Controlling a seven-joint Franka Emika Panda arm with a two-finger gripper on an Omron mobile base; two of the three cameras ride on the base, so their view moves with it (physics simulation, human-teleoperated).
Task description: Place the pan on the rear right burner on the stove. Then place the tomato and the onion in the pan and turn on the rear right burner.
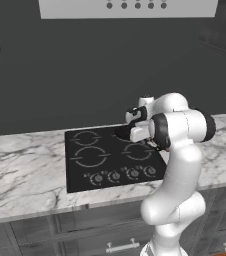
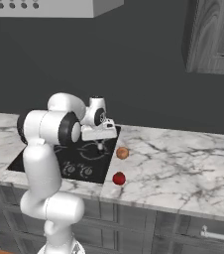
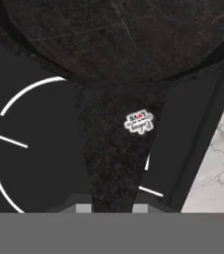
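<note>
We count one flat black square glass stove (image 1: pixel 110 157) set into one white-and-grey marbled bench (image 1: pixel 25 175). On the stove we count four grey ring outlines and, along its front edge, four small round knobs (image 1: pixel 124 174). One round black pan with a straight dark handle (image 3: pixel 119 99) lies over the stove's rear right ring. Right of the stove, on the bench, we count two small balls: one brownish-orange papery onion (image 2: pixel 122 153) and one glossy bright red tomato (image 2: pixel 118 178). Above the stove hangs one pale hood (image 1: pixel 127 7), carrying five dark round buttons. We count one white robot arm (image 1: pixel 177 165).
</note>
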